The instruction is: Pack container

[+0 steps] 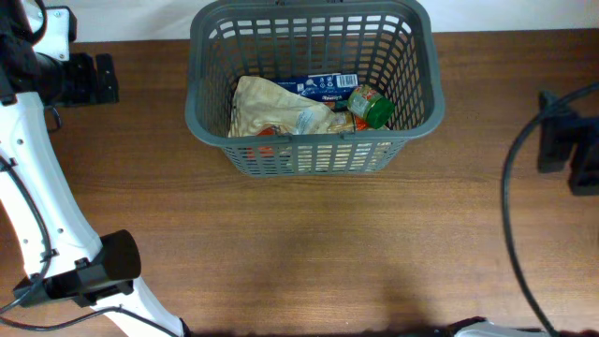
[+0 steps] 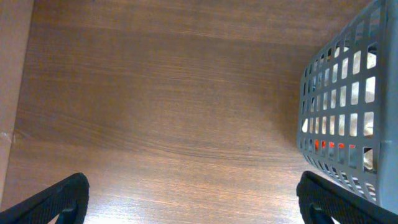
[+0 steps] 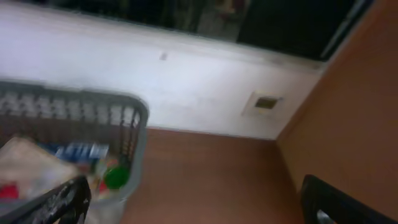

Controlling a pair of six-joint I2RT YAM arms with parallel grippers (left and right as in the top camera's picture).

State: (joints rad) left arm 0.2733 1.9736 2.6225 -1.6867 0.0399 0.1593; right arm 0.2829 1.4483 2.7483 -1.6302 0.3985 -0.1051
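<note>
The dark grey container stands at the far middle of the bench. It holds a blue box, a green-lidded jar and what looks like a crumpled pale bag. The left gripper and the right gripper both gape wide, holding nothing.

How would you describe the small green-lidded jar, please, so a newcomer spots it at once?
Find the large grey slotted plastic basket on the brown table. At its right end lies the jar beside a blue carton; it alone has a green lid.
</note>
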